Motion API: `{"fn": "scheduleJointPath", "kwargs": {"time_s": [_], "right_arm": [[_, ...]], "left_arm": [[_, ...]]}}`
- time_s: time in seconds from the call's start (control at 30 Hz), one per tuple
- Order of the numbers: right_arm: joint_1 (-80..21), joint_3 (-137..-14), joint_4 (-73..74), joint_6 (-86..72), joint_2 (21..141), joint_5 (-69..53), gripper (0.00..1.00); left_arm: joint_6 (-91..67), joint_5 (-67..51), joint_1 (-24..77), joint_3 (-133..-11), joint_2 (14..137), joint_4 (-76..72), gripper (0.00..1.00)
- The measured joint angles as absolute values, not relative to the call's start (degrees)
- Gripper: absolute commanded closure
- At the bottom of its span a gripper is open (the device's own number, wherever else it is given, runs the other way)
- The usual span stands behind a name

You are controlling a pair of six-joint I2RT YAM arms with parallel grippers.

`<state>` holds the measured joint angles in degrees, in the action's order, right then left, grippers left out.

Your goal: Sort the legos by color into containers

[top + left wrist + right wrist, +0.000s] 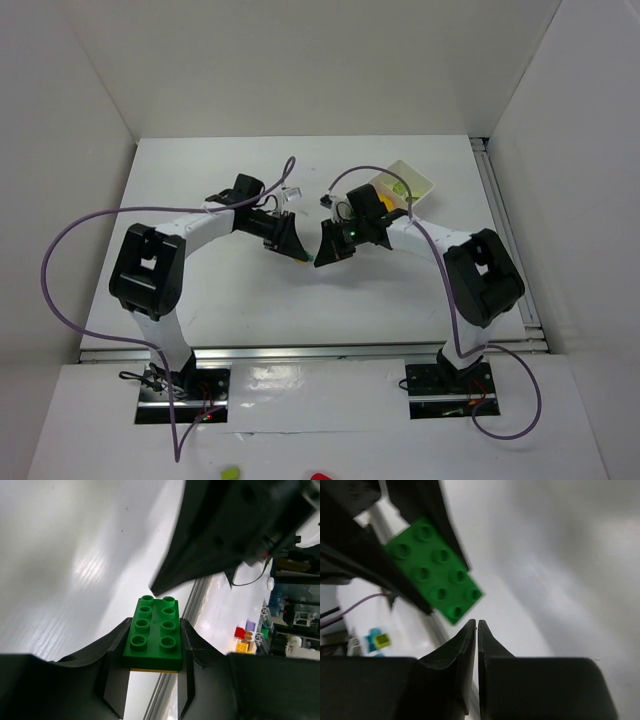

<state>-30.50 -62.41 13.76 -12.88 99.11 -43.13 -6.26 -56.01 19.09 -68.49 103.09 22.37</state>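
Observation:
My left gripper (155, 645) is shut on a green eight-stud brick (155, 630) with a yellow brick (150, 670) stuck under it. In the top view the left gripper (297, 252) and the right gripper (322, 255) meet tip to tip above the table's middle. The right gripper (477, 625) is shut and empty, its tips just below the same green brick (435, 570). The white tray (405, 184) lies at the back right behind the right arm, with something green and yellow in it; most of it is hidden.
White walls enclose the table on three sides. A metal rail (505, 235) runs along the table's right edge. Loose coloured bricks (245, 639) lie far off beyond the table edge in the left wrist view.

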Motion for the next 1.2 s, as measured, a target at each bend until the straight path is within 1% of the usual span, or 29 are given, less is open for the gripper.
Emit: {"fn": "scheduleJointPath", "kwargs": {"time_s": [0.03, 0.07, 0.13, 0.17, 0.23, 0.3, 0.47, 0.67, 0.8, 0.83, 0.87, 0.93, 1.07, 1.2], "right_arm": [[-30.3, -61.8, 12.6, -13.9, 99.1, -41.0, 0.91], [-30.0, -61.2, 11.7, -14.9, 99.1, -39.2, 0.91], [-29.4, -60.3, 10.2, -16.5, 99.1, -36.6, 0.91], [-29.1, -60.2, 9.5, -17.1, 99.1, -35.5, 0.91], [-28.8, -60.0, 8.4, -18.3, 99.0, -33.7, 0.91], [-28.8, -60.0, 7.4, -18.9, 99.0, -32.5, 0.91], [-28.8, -59.7, 7.2, -19.7, 96.6, -30.6, 0.89], [-29.1, -59.7, 8.1, -19.6, 91.5, -27.5, 0.87], [-30.2, -59.4, 10.2, -18.8, 87.9, -23.7, 0.72], [-30.7, -59.0, 10.7, -18.6, 86.9, -22.6, 0.57], [-31.3, -58.7, 11.3, -18.4, 86.0, -21.5, 0.47], [-33.3, -57.9, 13.2, -17.3, 84.7, -18.3, 0.35], [-39.8, -57.5, 16.4, -14.9, 85.3, -12.4, 0.26], [-46.6, -57.3, 18.4, -12.3, 88.1, -6.7, 0.26]], "left_arm": [[-6.4, -56.5, 18.8, -68.6, 103.4, 22.6, 0.53], [-6.5, -56.8, 18.8, -68.6, 103.5, 22.8, 0.46], [-6.6, -57.8, 18.8, -68.8, 103.9, 23.4, 0.4], [-6.6, -58.0, 18.8, -68.8, 104.1, 23.6, 0.34], [-6.9, -58.4, 18.9, -68.8, 104.2, 24.2, 0.3], [-7.1, -58.3, 18.9, -69.0, 104.2, 24.8, 0.22], [-8.3, -53.3, 18.9, -71.0, 104.2, 26.6, 0.22], [-11.6, -42.6, 18.9, -71.5, 103.9, 27.2, 0.22], [-14.4, -34.9, 19.1, -68.9, 100.0, 27.8, 0.24], [-15.6, -32.2, 19.3, -68.0, 98.3, 28.2, 0.25], [-17.0, -29.6, 19.5, -67.1, 96.6, 28.4, 0.27], [-20.2, -24.1, 20.0, -65.1, 93.2, 29.0, 0.3], [-25.5, -16.1, 19.6, -61.9, 87.8, 30.1, 0.3], [-28.4, -11.4, 17.1, -61.5, 85.2, 30.9, 0.3]]}}
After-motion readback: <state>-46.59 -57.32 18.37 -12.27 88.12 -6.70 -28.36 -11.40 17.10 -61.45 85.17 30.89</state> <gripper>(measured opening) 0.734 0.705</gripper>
